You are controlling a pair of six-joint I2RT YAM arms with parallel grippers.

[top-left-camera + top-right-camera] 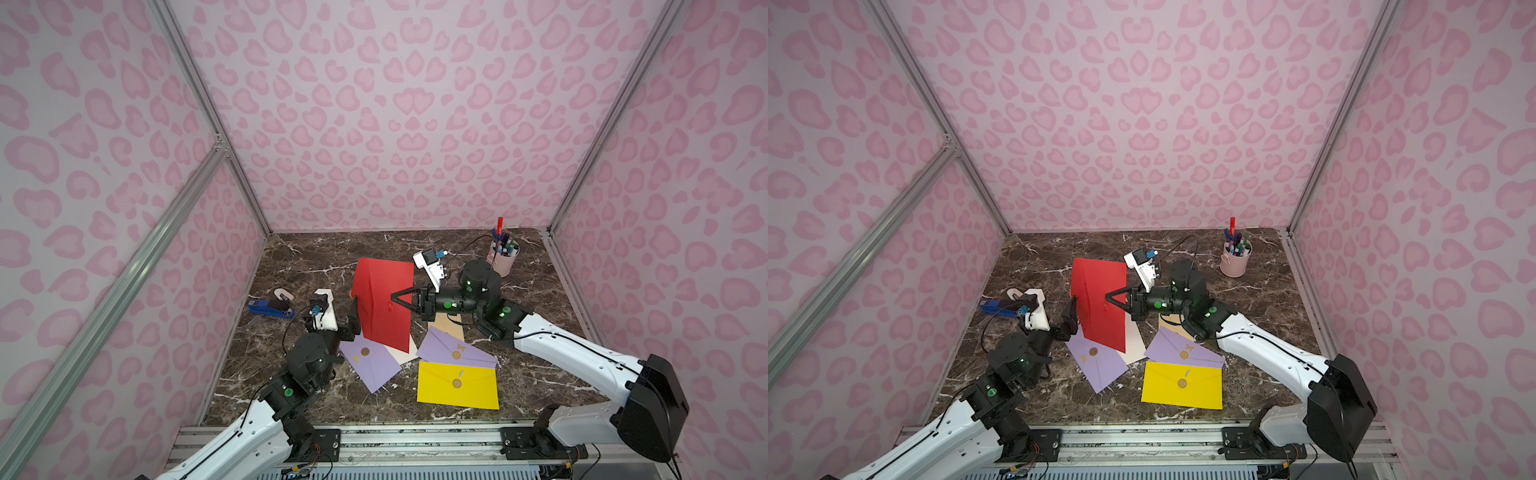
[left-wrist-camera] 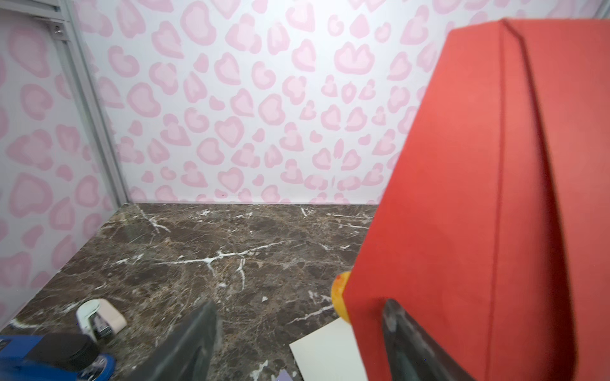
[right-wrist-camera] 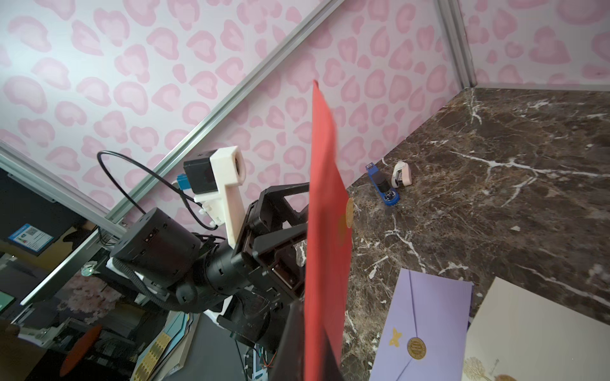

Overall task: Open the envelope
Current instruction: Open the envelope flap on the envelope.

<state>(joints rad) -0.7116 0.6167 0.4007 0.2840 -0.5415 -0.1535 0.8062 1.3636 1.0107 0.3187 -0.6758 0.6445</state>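
Our left tool [image 2: 298, 303] stands with its jaws spread wide, one long edge of the red envelope [image 1: 382, 282] between them, while the right tool [image 1: 392, 296] is pinched tight on that same envelope. Nearest us lie a yellow envelope [image 1: 457, 384] and two lilac envelopes [image 1: 370, 365], flat on the marble worktop [image 1: 311, 257]. Beyond them the red envelope is held upright, short end down, at mid-worktop, over a cream card [image 1: 406, 353]. The wrist views show plainly its gold wax seal [image 3: 349, 214] jutting past the edge, a mere speck from above; the top views alone show the pink pen pot [image 1: 1235, 262] at the back.
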